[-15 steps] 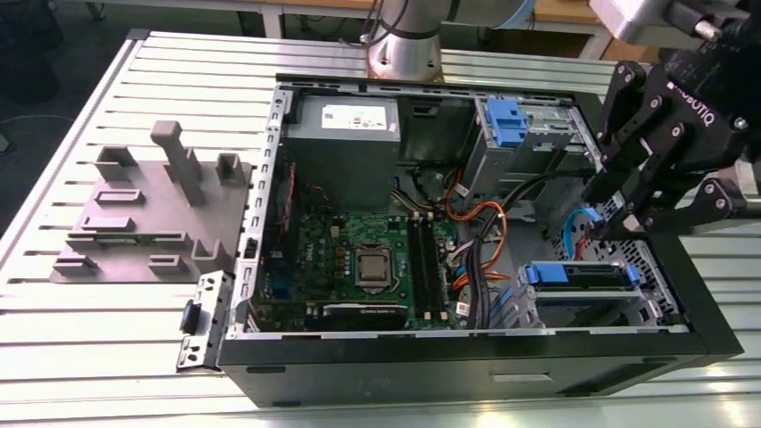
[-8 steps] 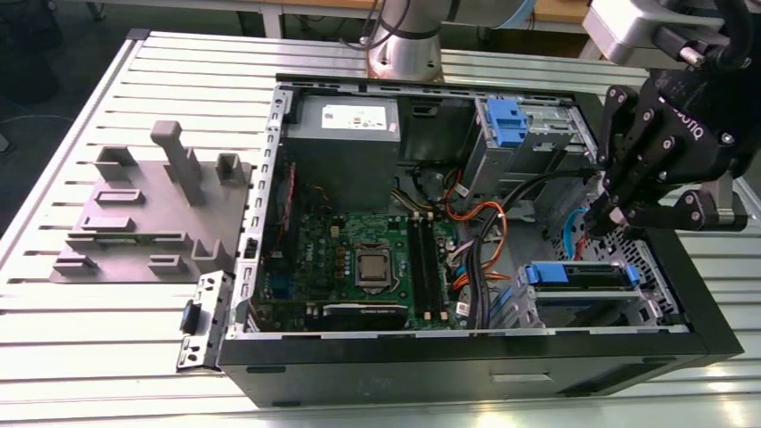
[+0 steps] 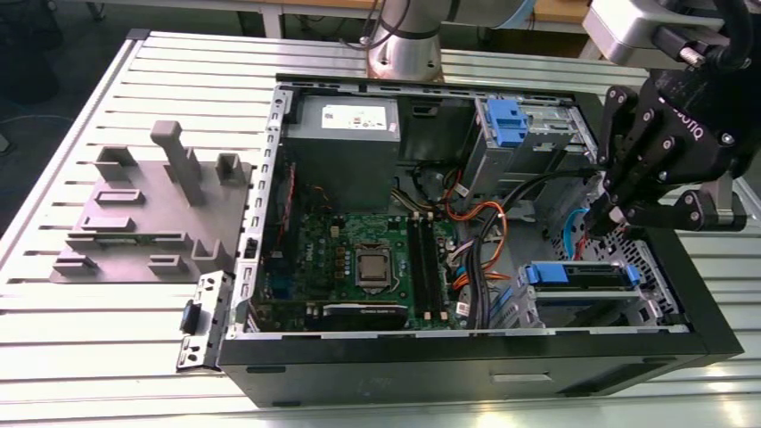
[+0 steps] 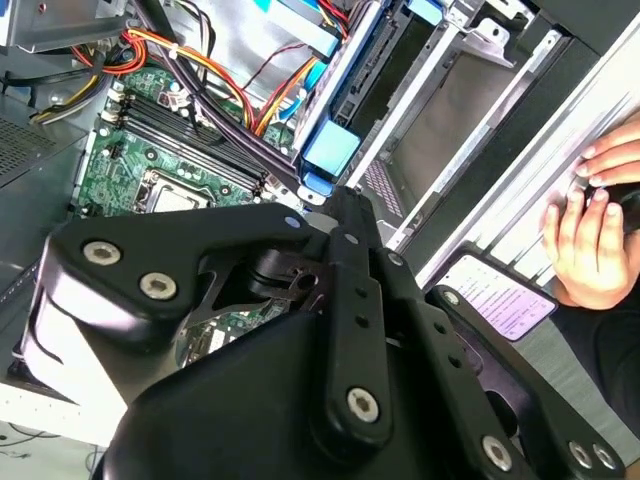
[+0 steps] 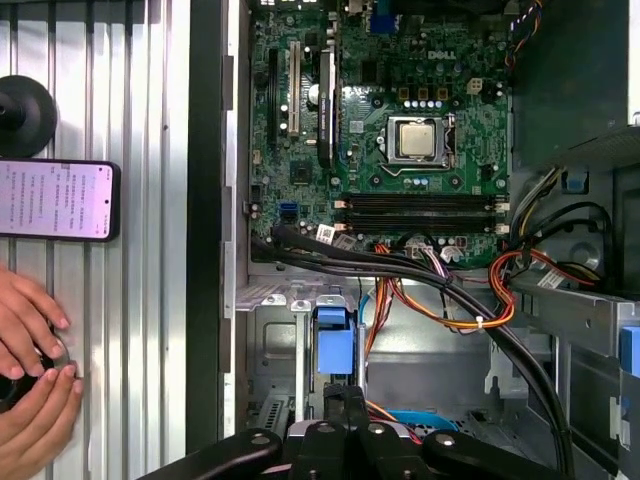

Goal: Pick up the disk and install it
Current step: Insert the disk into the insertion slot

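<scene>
Exterior view: my pincer (image 3: 612,218) points down over the drive bay (image 3: 658,267), fingers together. 1 disk (image 3: 576,274) sits on edge in the bay just below, long axis along that view's left-right

Second wrist view: disk (image 4: 330,150) dead ahead of the pincer (image 4: 345,205), very close, contact unclear

First wrist view: same line-up, disk (image 5: 335,345), pincer (image 5: 345,400). 1 phone (image 5: 55,200) and 2 hands (image 5: 25,325) on the surface (image 5: 150,300)
</scene>
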Action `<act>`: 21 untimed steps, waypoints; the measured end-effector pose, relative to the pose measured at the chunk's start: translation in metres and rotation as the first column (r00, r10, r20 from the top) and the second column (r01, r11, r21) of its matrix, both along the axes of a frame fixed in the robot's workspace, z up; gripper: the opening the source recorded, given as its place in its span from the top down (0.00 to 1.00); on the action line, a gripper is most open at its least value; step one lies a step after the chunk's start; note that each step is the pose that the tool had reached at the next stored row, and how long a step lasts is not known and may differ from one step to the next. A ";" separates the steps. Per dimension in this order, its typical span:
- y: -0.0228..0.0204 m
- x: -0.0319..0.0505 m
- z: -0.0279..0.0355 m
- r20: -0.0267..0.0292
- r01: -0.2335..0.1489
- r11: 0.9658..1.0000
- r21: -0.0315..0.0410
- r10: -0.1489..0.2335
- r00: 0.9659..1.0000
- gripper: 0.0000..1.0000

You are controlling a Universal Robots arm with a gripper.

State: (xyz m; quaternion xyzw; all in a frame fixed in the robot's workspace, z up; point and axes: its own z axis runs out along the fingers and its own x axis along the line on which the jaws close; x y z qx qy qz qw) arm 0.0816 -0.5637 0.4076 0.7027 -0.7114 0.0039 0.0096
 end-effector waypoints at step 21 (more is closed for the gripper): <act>-0.0028 0.0040 -0.0301 0.000 0.000 1.000 -0.004 0.000 1.000 0.89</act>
